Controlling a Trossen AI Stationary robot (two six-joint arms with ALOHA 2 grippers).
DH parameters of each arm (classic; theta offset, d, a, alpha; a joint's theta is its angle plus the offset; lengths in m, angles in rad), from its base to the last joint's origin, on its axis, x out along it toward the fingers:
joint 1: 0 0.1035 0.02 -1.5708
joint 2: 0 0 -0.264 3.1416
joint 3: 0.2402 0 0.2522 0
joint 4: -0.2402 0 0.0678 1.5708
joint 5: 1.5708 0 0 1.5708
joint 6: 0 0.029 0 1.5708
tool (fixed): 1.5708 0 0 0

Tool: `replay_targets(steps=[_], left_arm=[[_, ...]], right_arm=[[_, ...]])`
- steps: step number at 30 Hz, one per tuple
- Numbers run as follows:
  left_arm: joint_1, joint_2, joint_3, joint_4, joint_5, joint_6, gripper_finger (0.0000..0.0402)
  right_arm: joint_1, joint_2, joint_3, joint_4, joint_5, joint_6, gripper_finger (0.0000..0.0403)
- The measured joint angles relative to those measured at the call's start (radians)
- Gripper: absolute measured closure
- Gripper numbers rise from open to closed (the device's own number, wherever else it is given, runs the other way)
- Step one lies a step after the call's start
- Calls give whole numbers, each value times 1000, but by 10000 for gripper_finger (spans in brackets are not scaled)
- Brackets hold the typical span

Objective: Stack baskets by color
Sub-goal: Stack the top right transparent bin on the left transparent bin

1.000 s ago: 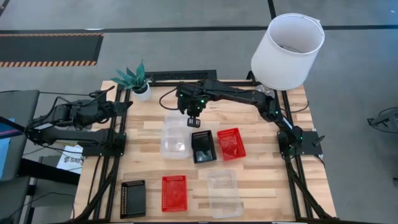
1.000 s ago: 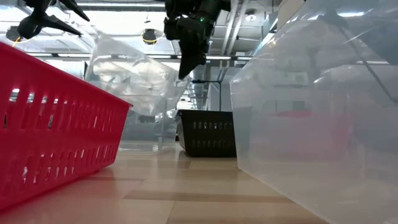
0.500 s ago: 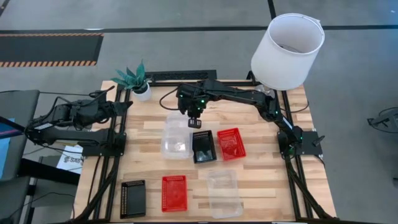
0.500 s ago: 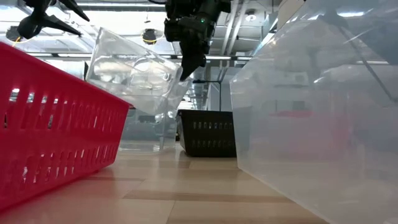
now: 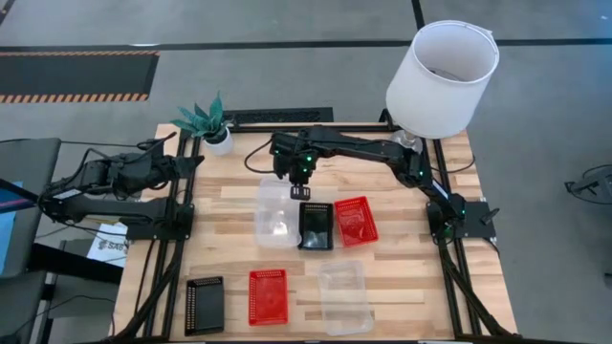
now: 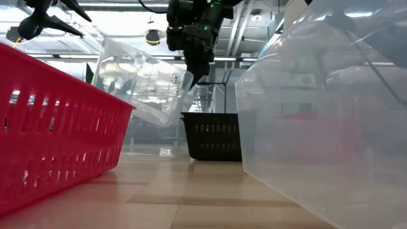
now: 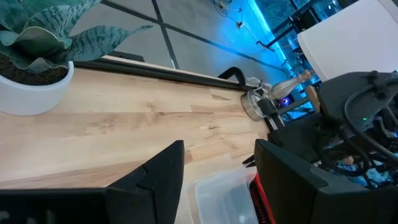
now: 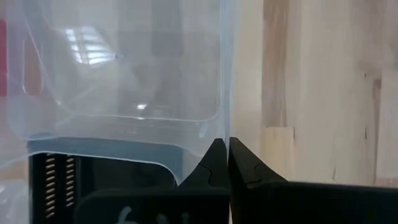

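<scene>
My right end effector (image 6: 196, 71) pinches the clear basket's (image 6: 141, 86) rim shut; I'd keep it level toward six o'clock's clear basket (image 5: 345, 296)

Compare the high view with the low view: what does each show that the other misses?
High only: the lampshade, potted plant, a red basket beside the black one, and a black basket at the front corner. Low only: the clear basket hangs tilted, off the table. Both: the right hand shut on that clear basket's rim, and the middle black basket.
</scene>
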Motion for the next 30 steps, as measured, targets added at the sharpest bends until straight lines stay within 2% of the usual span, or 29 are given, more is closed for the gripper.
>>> replay_targets(steps=[30], left_arm=[[0, 0, 0, -15, -4, 0, 219]], right_arm=[[-27, 11, 0, -124, -65, 18, 403]])
